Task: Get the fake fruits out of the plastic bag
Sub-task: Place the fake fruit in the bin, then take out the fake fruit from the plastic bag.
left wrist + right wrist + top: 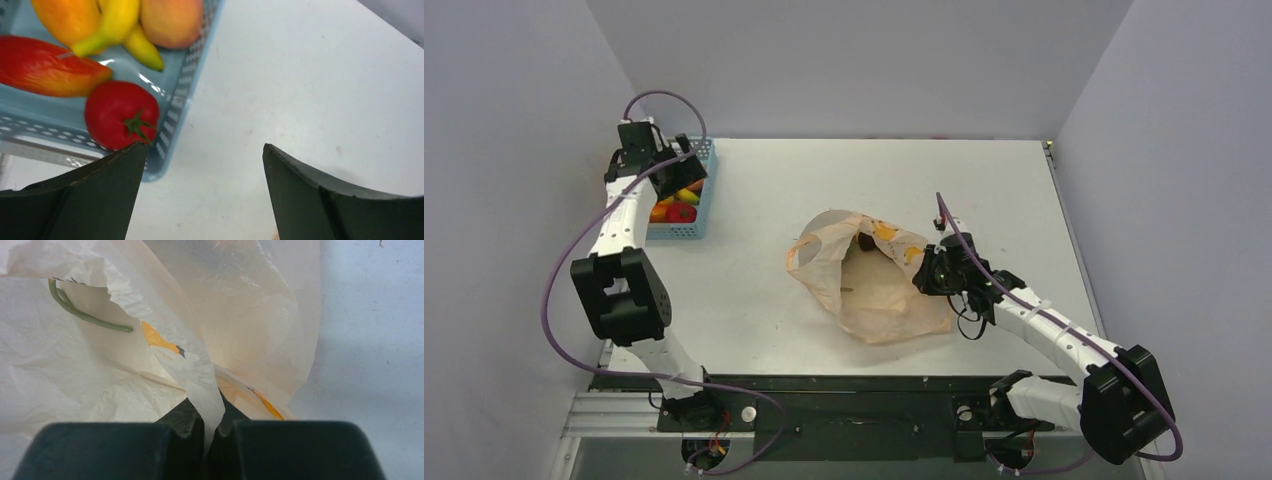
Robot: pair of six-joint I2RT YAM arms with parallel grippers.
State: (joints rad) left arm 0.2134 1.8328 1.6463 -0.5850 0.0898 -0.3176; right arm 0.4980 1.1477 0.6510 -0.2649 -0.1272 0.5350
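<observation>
The left tool (204,147) hangs with fingers apart above the basket (186,87) of fake fruits (121,120). The right tool (212,415) is clamped on the plastic bag (874,290) in the middle of the surface (764,200). A dark piece (865,240) seems left inside, and the thin film could slip free, collapsing the mouth.

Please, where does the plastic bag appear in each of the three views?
Top external: the plastic bag lies right of centre, with the right gripper at its right edge.
Left wrist: not in it.
Right wrist: it fills the left and middle; a fold is pinched between the fingers at bottom centre.
Shared landmark: the white table, seen in all three.
</observation>
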